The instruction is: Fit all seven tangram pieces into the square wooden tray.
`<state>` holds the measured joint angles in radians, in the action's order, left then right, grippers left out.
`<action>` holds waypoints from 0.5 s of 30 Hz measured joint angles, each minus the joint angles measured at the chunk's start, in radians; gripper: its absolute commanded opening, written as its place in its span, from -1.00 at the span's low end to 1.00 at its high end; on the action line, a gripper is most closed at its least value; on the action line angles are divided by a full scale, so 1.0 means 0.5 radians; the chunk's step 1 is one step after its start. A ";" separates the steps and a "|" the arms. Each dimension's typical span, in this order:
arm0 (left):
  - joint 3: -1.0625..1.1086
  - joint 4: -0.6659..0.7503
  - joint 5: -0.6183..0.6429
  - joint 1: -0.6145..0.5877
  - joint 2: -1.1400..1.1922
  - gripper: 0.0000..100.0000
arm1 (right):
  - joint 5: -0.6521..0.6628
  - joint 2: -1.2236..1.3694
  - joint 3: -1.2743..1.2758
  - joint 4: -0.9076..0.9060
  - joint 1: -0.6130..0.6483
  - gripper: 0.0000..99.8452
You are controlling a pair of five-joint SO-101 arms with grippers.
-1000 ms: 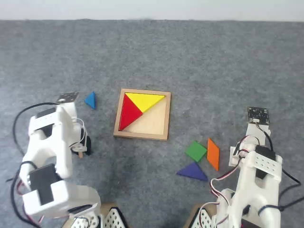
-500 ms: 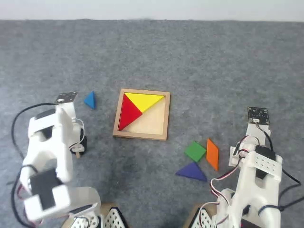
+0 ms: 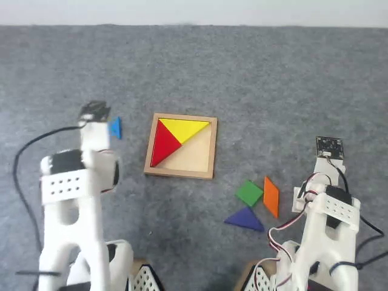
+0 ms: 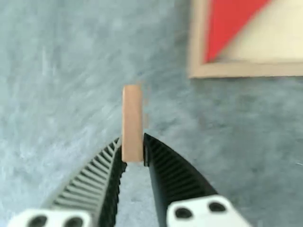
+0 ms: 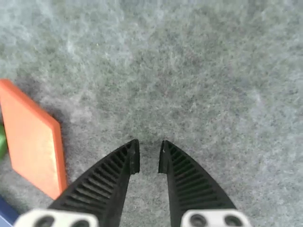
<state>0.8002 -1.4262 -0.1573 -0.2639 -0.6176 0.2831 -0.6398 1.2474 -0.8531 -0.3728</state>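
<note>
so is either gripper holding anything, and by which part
The left gripper pinches a thin tan wooden piece by one end, the rest sticking out ahead of it. The right gripper holds nothing.

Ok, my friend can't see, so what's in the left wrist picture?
The left gripper pinches a thin tan piece edge-on over grey carpet. Beyond it sits a corner of the wooden tray with a red triangle inside.
</note>
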 measured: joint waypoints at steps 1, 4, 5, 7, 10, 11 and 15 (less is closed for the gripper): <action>-0.061 -0.018 0.018 0.089 0.034 -0.97 | 0.000 0.000 0.000 0.000 0.000 -0.83; -0.233 -0.021 0.178 0.374 0.245 -0.97 | 0.000 0.000 0.000 0.000 0.000 -0.83; -0.279 0.003 0.224 0.466 0.325 -0.97 | 0.000 0.000 0.000 0.000 0.000 -0.83; -0.353 0.086 0.292 0.629 0.463 -0.97 | 0.000 0.000 0.000 0.000 0.000 -0.83; -0.427 0.221 0.408 0.810 0.605 -0.97 | 0.000 0.000 0.000 0.000 0.000 -0.83; -0.445 0.264 0.460 0.865 0.657 -0.97 | 0.000 0.000 0.000 0.000 0.000 -0.83; -0.601 0.344 0.629 0.988 0.957 -0.97 | 0.000 0.000 0.000 0.000 0.000 -0.83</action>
<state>0.4994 -1.2543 0.1573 0.2302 -0.1389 0.2831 -0.6398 1.2474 -0.8531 -0.3728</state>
